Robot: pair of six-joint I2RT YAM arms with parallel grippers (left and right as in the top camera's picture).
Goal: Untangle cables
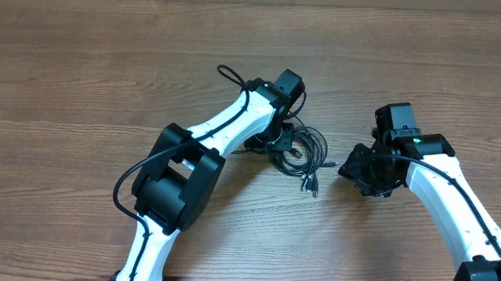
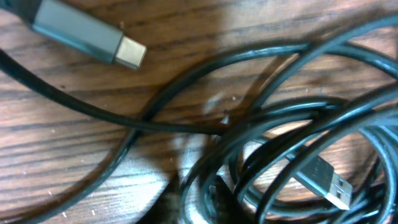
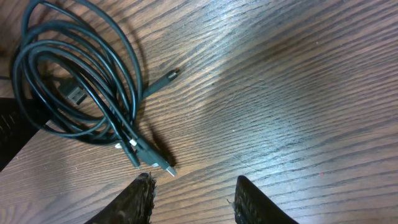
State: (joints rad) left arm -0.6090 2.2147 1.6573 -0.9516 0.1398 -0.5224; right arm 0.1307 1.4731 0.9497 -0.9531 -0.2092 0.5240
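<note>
The cables [image 1: 300,150] lie as a small coil of thin black cords at the table's middle, with their plug ends [image 1: 310,186] trailing toward the front. My left gripper [image 1: 276,142] is down on the coil's left side. In the left wrist view, its dark fingers [image 2: 169,208] stand close together at the bottom edge, with strands of the cables [image 2: 280,124] between them. A grey plug [image 2: 121,48] lies at the upper left. My right gripper [image 1: 353,169] waits right of the coil. It is open [image 3: 193,182] over bare wood, and the cables [image 3: 74,81] lie ahead to its left.
The wooden table [image 1: 80,78] stretches out all round. The left arm's own thicker black wire [image 1: 228,72] loops out behind its wrist. Two plug tips [image 3: 155,160] lie just ahead of the right gripper's left finger.
</note>
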